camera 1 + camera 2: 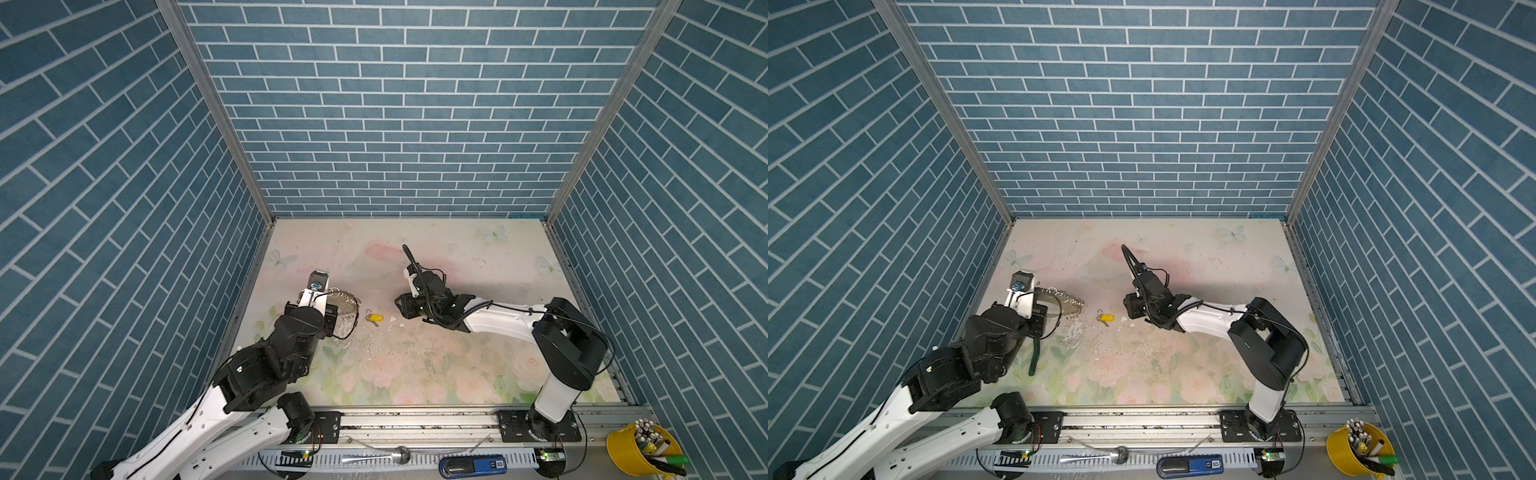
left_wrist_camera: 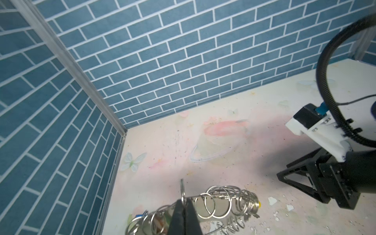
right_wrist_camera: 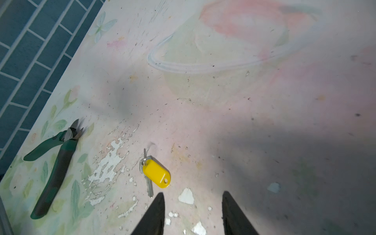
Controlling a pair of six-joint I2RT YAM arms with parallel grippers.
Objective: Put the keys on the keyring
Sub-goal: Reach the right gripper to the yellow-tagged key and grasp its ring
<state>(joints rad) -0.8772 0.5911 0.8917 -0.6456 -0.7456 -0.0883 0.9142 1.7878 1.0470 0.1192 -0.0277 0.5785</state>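
Keyring (image 2: 221,200) held up, left gripper (image 2: 184,205) pinched shut on one of its small rings | yellow-tagged key (image 3: 155,176) loose on table (image 3: 244,122), just ahead of right gripper (image 3: 193,193), jaws apart, empty | judged: this key not yet threaded

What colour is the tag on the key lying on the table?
Yellow tag, clearest in the right wrist view.

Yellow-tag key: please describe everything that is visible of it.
The key is small, silver metal, joined by a small ring to an oval yellow plastic tag with a hole at one end. It lies flat on the table, the tag partly over it. Only the table touches it; the open right gripper is near, apart.
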